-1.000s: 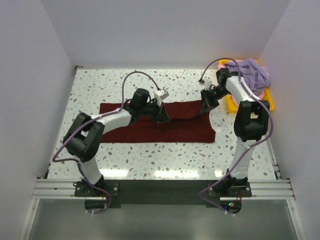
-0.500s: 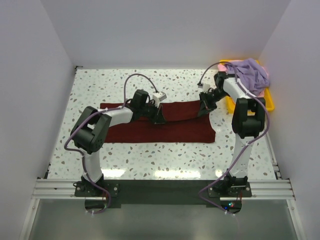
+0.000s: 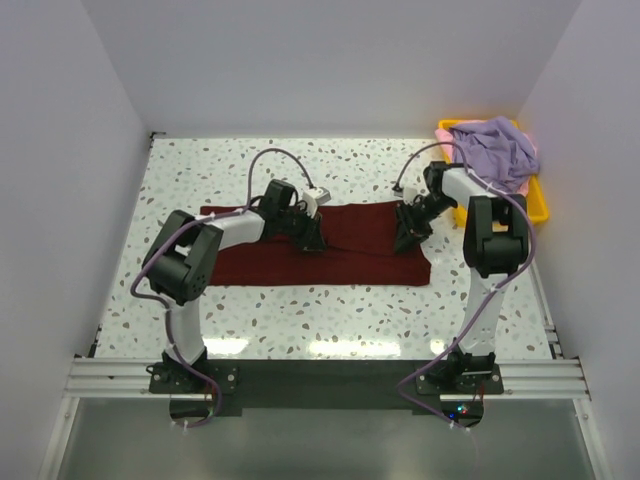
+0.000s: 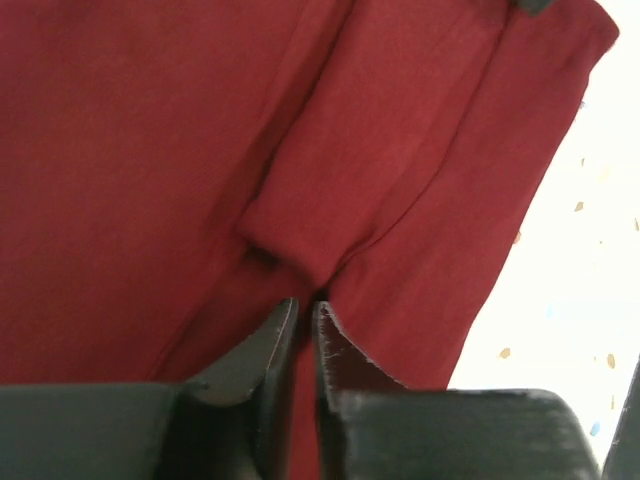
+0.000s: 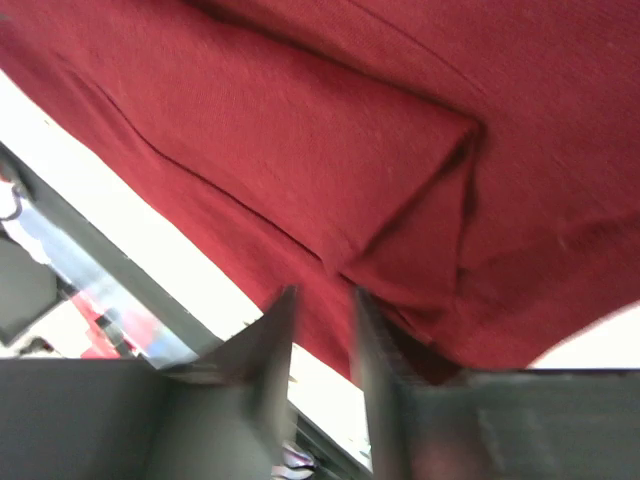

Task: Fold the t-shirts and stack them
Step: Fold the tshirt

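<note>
Maroon shirt lies flat on the table at mid-depth, folded into a wide strip. Its long axis runs left to right, parallel to the near edge. Which end is the collar cannot be told.

Left gripper sits low over the middle of the strip. Its jaws stand a narrow slit apart with nothing between them. A folded flap lies just beyond the tips.

Right gripper sits low over the strip's right end. Its jaws are parted slightly wider and grip nothing.

Lavender shirt lies heaped in the tray at the far right corner.
</note>
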`<state>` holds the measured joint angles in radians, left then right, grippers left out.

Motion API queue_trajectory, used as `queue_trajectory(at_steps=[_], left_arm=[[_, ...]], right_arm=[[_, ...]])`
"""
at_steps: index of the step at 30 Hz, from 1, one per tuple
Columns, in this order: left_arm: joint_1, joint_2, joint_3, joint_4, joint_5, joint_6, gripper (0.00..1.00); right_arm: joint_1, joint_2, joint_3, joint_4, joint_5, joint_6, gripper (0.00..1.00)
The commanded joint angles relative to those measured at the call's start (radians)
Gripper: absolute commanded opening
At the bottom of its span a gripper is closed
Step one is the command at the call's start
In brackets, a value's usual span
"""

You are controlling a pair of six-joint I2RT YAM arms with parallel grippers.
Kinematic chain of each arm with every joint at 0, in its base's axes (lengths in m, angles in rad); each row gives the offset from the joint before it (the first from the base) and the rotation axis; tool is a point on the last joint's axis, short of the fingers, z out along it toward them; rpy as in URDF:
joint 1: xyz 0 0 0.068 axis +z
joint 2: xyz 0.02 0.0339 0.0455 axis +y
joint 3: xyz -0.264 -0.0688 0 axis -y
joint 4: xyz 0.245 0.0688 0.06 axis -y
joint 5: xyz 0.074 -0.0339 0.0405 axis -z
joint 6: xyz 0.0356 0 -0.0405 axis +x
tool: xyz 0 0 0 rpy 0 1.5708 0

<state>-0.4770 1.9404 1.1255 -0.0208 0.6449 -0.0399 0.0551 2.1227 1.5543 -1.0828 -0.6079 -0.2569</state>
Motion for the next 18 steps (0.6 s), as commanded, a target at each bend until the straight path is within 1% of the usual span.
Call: queue_trajectory(at_steps=[1,3,4,5,6,7,8,11,12,13,14,15,16,18], left_arm=[[0.058,-0.050,0.017,-0.074,0.018,0.084,0.26],[0.092,-0.119,0.004,-0.105,0.022,0.130,0.32],[0.101,-0.142,-0.009,-0.141,0.021,0.158,0.36],[0.121,-0.188,-0.015,-0.165,0.012,0.219,0.37],[0.130,-0.210,-0.021,-0.185,-0.017,0.247,0.38],[0.143,-0.230,-0.029,-0.229,-0.030,0.308,0.38],[0.164,-0.259,-0.030,-0.255,-0.042,0.339,0.38],[0.211,-0.300,-0.026,-0.356,-0.088,0.428,0.38],[0.227,-0.310,-0.024,-0.375,-0.088,0.443,0.38],[0.245,-0.317,-0.021,-0.404,-0.082,0.454,0.39],[0.289,-0.333,-0.018,-0.418,-0.067,0.460,0.40],[0.334,-0.345,0.006,-0.456,-0.027,0.478,0.45],[0.334,-0.345,0.017,-0.467,-0.010,0.483,0.50],[0.406,-0.383,0.037,-0.470,0.037,0.485,0.50]], right_arm=[[-0.001,-0.095,0.058,-0.040,0.051,-0.028,0.38],[-0.001,-0.131,0.061,-0.046,0.095,-0.039,0.43],[-0.001,-0.177,0.052,-0.046,0.109,-0.042,0.45],[-0.001,-0.197,0.046,-0.045,0.118,-0.045,0.45],[0.005,-0.220,0.037,-0.045,0.125,-0.047,0.44],[0.011,-0.256,0.011,-0.043,0.135,-0.048,0.41],[0.018,-0.273,-0.005,-0.045,0.143,-0.051,0.40],[0.083,-0.325,-0.077,-0.016,0.201,-0.041,0.39],[0.125,-0.334,-0.092,-0.002,0.223,-0.022,0.39],[0.147,-0.340,-0.111,0.023,0.240,-0.012,0.39],[0.169,-0.345,-0.118,0.035,0.272,0.001,0.39],[0.204,-0.346,-0.128,0.058,0.298,0.028,0.40],[0.225,-0.345,-0.132,0.067,0.298,0.041,0.40],[0.287,-0.324,-0.141,0.083,0.364,0.048,0.42]])
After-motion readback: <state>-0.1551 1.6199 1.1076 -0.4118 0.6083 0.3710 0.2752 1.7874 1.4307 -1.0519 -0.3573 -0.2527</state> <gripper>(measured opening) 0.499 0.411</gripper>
